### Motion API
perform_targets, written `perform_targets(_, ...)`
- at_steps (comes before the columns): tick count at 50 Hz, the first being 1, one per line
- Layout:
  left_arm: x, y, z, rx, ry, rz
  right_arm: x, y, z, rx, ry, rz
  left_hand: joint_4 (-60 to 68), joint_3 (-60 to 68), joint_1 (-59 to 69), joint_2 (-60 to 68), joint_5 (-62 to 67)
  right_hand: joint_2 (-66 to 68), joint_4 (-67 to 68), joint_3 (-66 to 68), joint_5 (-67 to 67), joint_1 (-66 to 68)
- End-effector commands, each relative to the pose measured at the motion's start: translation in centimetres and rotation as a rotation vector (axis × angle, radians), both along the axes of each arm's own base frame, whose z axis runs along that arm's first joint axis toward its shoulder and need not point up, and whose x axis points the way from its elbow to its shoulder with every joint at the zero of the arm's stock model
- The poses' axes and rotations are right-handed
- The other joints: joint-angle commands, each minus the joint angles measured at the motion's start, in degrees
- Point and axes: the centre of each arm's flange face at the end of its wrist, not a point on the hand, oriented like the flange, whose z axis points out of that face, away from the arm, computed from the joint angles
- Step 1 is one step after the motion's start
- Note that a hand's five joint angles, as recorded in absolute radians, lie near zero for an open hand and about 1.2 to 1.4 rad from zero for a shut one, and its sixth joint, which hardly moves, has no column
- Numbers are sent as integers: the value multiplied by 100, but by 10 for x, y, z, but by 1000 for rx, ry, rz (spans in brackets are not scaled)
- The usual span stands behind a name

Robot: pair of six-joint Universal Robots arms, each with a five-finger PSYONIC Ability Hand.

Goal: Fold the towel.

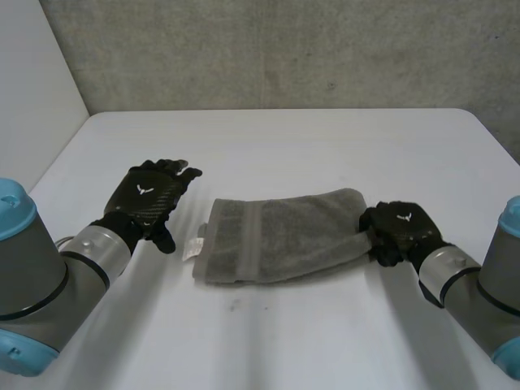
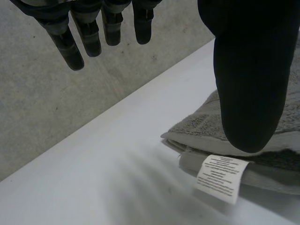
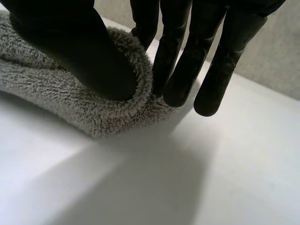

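Pinches right end of folded grey terry towel (image 1: 280, 236), lying mid white table (image 1: 284, 138), btwn thumb & fingers of black right hand (image 1: 398, 227), hovers black left hand (image 1: 150, 195) open beside white label (image 1: 193, 248) end; looks mid-fold, next prob. calls for carrying pinched end across w/o slipping.

Print on the white label (image 2: 221, 178) of the towel (image 2: 194, 126), beside the left hand (image 2: 251, 84), was too small to read. That hand and the right hand (image 1: 402, 227) bore wordless white emblems.

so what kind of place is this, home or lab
Likely a lab test bench: a plain white table against a rough grey wall, with the robot's right hand pinching one end of a grey towel.
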Motion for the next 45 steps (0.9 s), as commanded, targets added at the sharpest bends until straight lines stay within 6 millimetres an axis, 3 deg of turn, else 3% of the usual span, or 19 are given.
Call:
perform_targets(1,0,-3,4,-14,4,5,22,-22,39,-139,-26,43,41,49,6,55,-161,1218,1150,1152,1261,269)
perform_targets(2,0,-3,4,-14,4,5,22,-22,39,-139,-26,43,41,49,6,55,-161,1218,1150,1152,1261,269)
perform_targets(4,1,-4,7,-24,7,11,60,-10,59,-193,-49,151,41,49,6,55,-161,1218,1150,1152,1261,269)
perform_targets(5,1,-4,8,-24,7,11,60,-10,59,-193,-50,152,41,49,6,55,-161,1218,1150,1152,1261,269)
perform_targets(7,2,-5,11,-36,11,16,104,11,68,-213,-71,282,41,49,6,55,-161,1218,1150,1152,1261,269)
perform_targets(8,3,-5,13,-40,13,17,104,11,68,-213,-71,283,41,49,6,55,-161,1218,1150,1152,1261,269)
perform_targets(11,4,-5,17,-53,17,22,141,31,70,-217,-89,401,41,49,6,55,-161,1218,1150,1152,1261,269)
perform_targets(13,5,-6,18,-55,17,26,171,50,59,-198,-84,492,41,49,6,55,-161,1218,1150,1152,1261,269)
perform_targets(16,7,-7,21,-62,20,34,180,57,50,-182,-68,523,41,49,6,55,-161,1218,1150,1152,1261,269)
perform_targets(18,9,-7,20,-58,18,38,191,72,29,-149,-18,586,41,49,6,55,-161,1218,1150,1152,1261,269)
perform_targets(24,9,-8,21,-59,18,40,193,80,18,-153,47,603,41,49,6,55,-161,1218,1150,1152,1261,269)
perform_targets(25,9,-9,22,-63,20,40,191,78,22,-159,46,592,41,49,6,55,-161,-541,-609,-608,-498,-1491)
perform_targets(26,9,-9,23,-66,21,40,188,76,30,-165,38,573,41,49,6,55,-161,-3406,-3474,-3473,-3363,-4356)
perform_targets(27,9,-9,23,-66,21,40,188,76,30,-165,38,573,41,49,6,55,-161,-3435,-3503,-3502,-3392,-4385)
perform_targets(28,9,-11,24,-72,23,42,185,76,41,-176,25,548,41,49,6,55,-161,-5217,-5285,-5284,-5174,-6167)
perform_targets(29,7,-13,29,-84,32,39,178,73,50,-180,17,501,41,49,6,55,-161,-5782,-5850,-5848,-5739,-6731)
perform_targets(35,1,-21,41,-95,99,37,138,43,71,-156,-15,296,41,49,6,55,-161,-5782,-5850,-5848,-5739,-6731)
perform_targets(38,-5,-28,45,-58,178,38,131,39,73,-135,-40,267,80,87,44,93,-123,-5782,-5850,-5848,-5739,-6731)
perform_targets(45,-50,-17,26,187,266,-20,115,21,63,31,-158,160,214,222,179,228,12,-5782,-5850,-5848,-5739,-6731)
